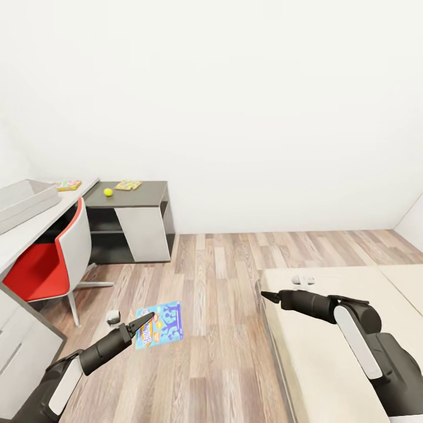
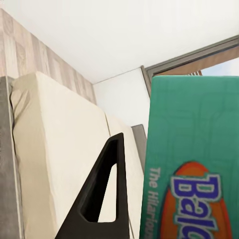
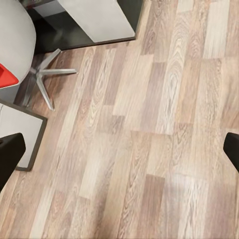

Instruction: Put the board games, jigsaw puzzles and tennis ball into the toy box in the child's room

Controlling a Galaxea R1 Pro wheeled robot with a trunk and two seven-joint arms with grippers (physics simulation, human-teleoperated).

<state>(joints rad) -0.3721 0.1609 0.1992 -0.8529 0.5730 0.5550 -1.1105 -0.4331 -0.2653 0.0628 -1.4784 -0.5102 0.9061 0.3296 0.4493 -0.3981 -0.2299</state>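
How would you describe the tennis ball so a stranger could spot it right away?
Look at the dark grey desk wing against the white wall, past the red chair. On its top sits the tennis ball, left of a flat multicoloured jigsaw puzzle. It is the round, plain yellow-green thing there.

Black arms (image 1: 103, 348), white forearm panels

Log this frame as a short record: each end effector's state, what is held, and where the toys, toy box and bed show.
left end effector: shut on board game, above floor
right end effector: open, holds nothing
tennis ball: on dark wing of table
jigsaw puzzles: one beside ball, one on light wing
toy box: on light wing
bed: under right arm
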